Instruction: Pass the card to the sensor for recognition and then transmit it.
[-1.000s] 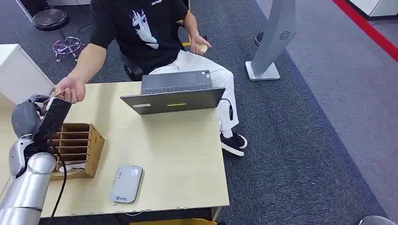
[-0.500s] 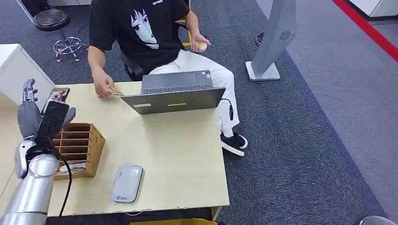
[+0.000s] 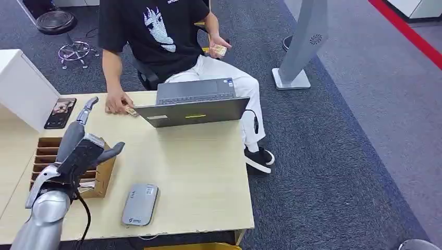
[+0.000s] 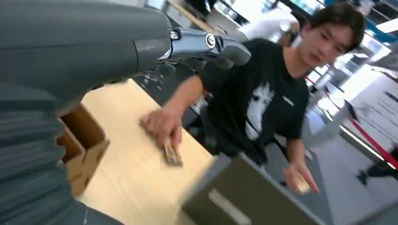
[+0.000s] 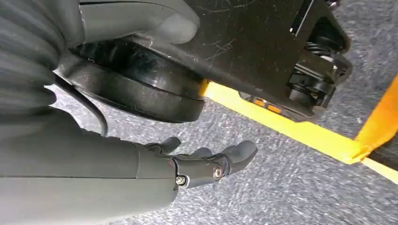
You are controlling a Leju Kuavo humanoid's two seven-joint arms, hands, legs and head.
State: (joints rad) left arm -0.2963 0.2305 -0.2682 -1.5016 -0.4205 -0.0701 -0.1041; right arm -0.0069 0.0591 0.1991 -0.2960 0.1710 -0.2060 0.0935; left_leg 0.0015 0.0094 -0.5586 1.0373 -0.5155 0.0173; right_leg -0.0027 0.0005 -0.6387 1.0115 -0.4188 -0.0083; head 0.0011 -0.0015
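Head view: my left hand (image 3: 78, 151) hovers empty, fingers spread, above the cardboard organizer (image 3: 101, 172). The card (image 3: 131, 111) lies on the table (image 3: 198, 172) under a person's hand (image 3: 118, 101). My right hand (image 5: 202, 164) hangs loosely uncurled, empty.

A laptop (image 3: 194, 104) sits at the table's (image 3: 198, 172) far edge, a person (image 3: 156, 36) behind it. A divided box (image 3: 70, 166) lies near the left edge, a sensor (image 3: 140, 204) by the near edge, a phone (image 3: 60, 113) at the far left corner.

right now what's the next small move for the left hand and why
Probably lower the left hand into the slotted cardboard box for a card: its fingers are spread, holding nothing, above the box, while the person's hand rests on a card beside the laptop.
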